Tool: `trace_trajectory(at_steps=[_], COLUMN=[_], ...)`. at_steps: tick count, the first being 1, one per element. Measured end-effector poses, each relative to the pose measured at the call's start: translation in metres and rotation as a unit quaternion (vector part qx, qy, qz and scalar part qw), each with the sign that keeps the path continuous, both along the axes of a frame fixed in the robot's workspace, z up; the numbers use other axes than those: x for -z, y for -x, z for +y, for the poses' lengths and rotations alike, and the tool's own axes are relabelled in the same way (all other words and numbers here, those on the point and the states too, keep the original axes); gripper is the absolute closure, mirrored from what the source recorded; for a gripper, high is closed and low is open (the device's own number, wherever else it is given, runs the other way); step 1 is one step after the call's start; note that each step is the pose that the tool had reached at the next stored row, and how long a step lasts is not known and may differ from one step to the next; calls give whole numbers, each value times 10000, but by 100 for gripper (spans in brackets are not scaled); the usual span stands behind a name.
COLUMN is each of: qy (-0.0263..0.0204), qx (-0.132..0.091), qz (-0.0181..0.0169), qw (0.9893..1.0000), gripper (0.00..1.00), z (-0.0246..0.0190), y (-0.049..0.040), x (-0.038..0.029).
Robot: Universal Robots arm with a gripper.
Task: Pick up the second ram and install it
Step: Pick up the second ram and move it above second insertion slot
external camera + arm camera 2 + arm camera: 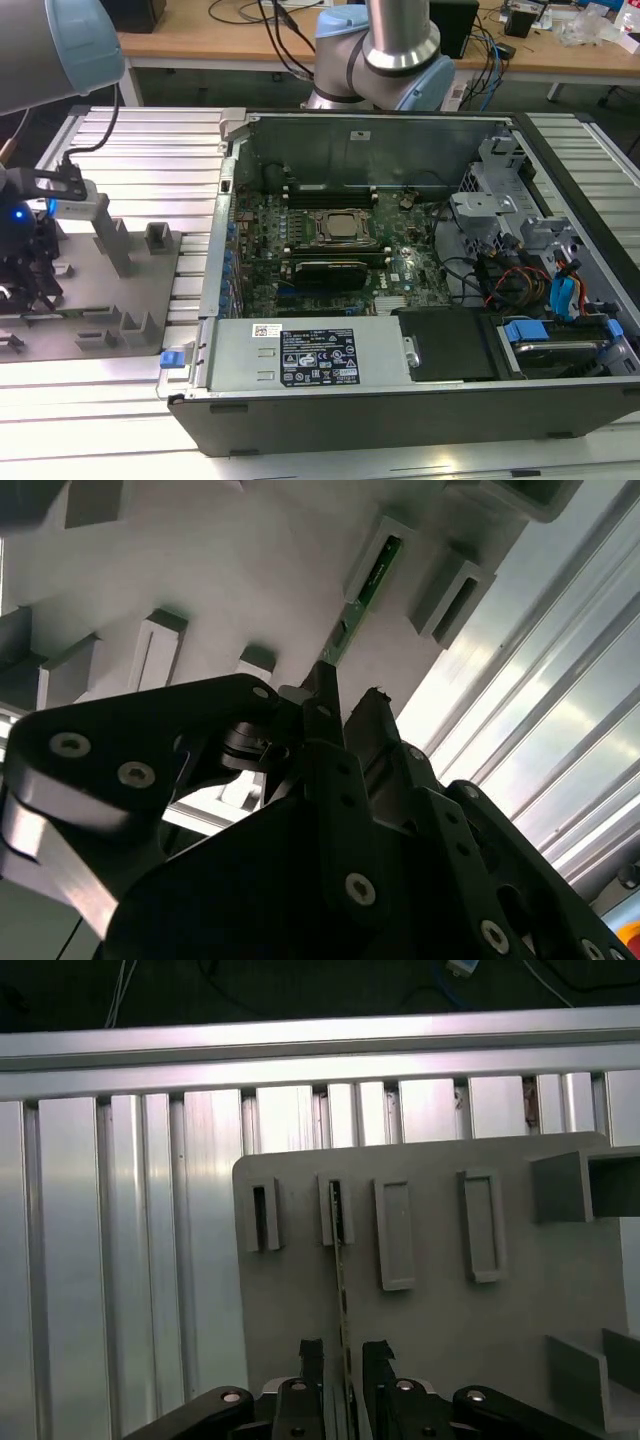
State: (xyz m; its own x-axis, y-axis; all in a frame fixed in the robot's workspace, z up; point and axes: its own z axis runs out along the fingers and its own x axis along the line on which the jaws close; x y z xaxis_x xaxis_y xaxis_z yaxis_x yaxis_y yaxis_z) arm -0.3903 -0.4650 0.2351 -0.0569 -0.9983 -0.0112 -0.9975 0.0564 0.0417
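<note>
On the slatted counter point(130, 150), the ram point(341, 1270) sat on edge in a grey holder point(450, 1340) slot, with the claw point(343, 1352) part open and straddling it but gripping nothing, so no pickup yet, and the install into the PC case point(330, 130) was all left to do.

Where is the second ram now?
In the first wrist view, the second ram stands on edge in a slotted holder on the fixture plate, its near end between the fingers of the open gripper.
</note>
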Motion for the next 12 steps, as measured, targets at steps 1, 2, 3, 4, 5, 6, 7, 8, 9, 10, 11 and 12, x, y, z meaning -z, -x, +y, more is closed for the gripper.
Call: trace_trajectory(at_steps=[1, 2, 3, 4, 5, 6, 7, 8, 9, 10, 11, 12], qy=[0, 0, 0, 0, 0, 0, 0, 0, 0, 0, 0, 0], qx=[0, 0, 0, 0, 0, 0, 0, 0, 0, 0, 0, -1], qz=[0, 0, 0, 0, 0, 0, 0, 0, 0, 0, 0, 0], qw=[10000, 10000, 10000, 10000, 10000, 10000, 10000, 10000, 10000, 10000, 10000, 10000], gripper=[70, 70, 70, 70, 70, 70, 70, 70, 70, 70, 70, 70], z=[0, 0, 0, 0, 0, 0, 0, 0, 0, 0, 0, 0], y=[0, 0, 0, 0, 0, 0, 0, 0, 0, 0, 0, 0], x=[11, 20, 30, 41, 60, 75, 89, 104, 112, 125, 144, 163])
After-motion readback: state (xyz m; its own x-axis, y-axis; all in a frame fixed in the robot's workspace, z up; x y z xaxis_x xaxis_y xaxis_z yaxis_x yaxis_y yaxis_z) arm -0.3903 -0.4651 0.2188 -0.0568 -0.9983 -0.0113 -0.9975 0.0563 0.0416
